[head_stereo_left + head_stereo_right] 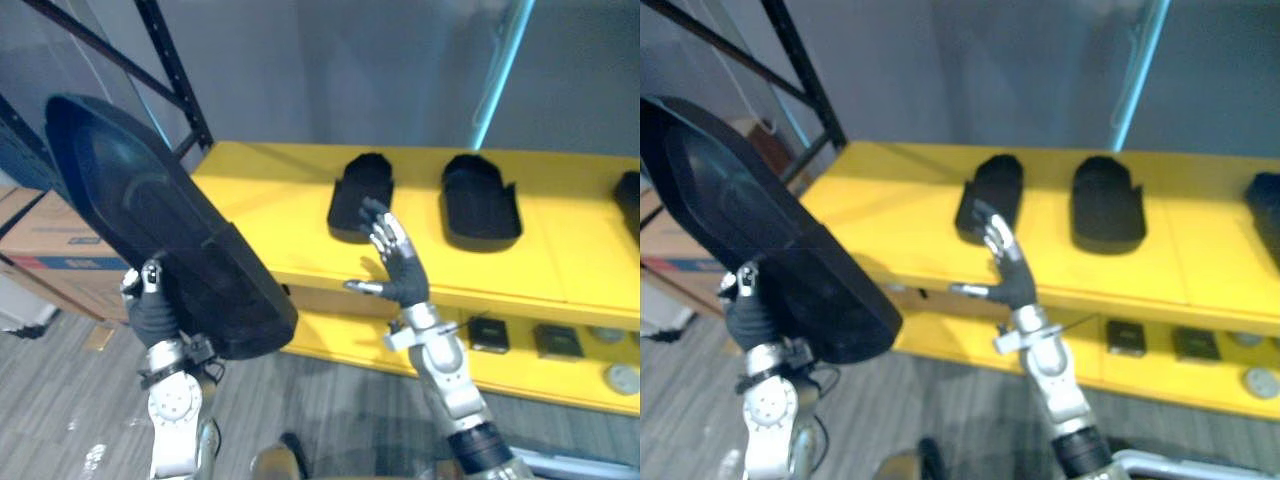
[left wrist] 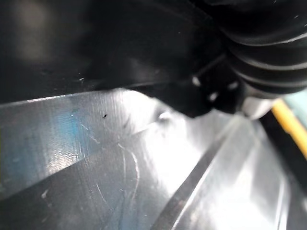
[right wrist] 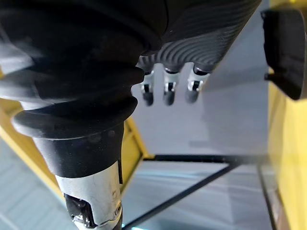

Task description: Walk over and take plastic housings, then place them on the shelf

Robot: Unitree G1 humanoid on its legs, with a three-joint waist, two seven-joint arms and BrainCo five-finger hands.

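A large black plastic housing (image 1: 150,210) is held up tilted at the left, in front of the yellow shelf (image 1: 270,210). My left hand (image 1: 150,310) grips its lower edge from below, the thumb lying on the near face. The housing's dark underside (image 2: 96,43) looms close in the left wrist view. My right hand (image 1: 400,265) is raised before the shelf's front edge, fingers (image 3: 165,91) straight and spread, holding nothing. Two smaller black housings (image 1: 362,195) (image 1: 480,200) lie on the shelf just beyond it, and a third (image 1: 630,200) lies at the right edge.
A lower yellow level holds small dark square parts (image 1: 490,333) (image 1: 558,340) and a round part (image 1: 622,378). Black rack struts (image 1: 175,70) rise at the shelf's left end. A cardboard box (image 1: 60,250) stands on the floor at the left.
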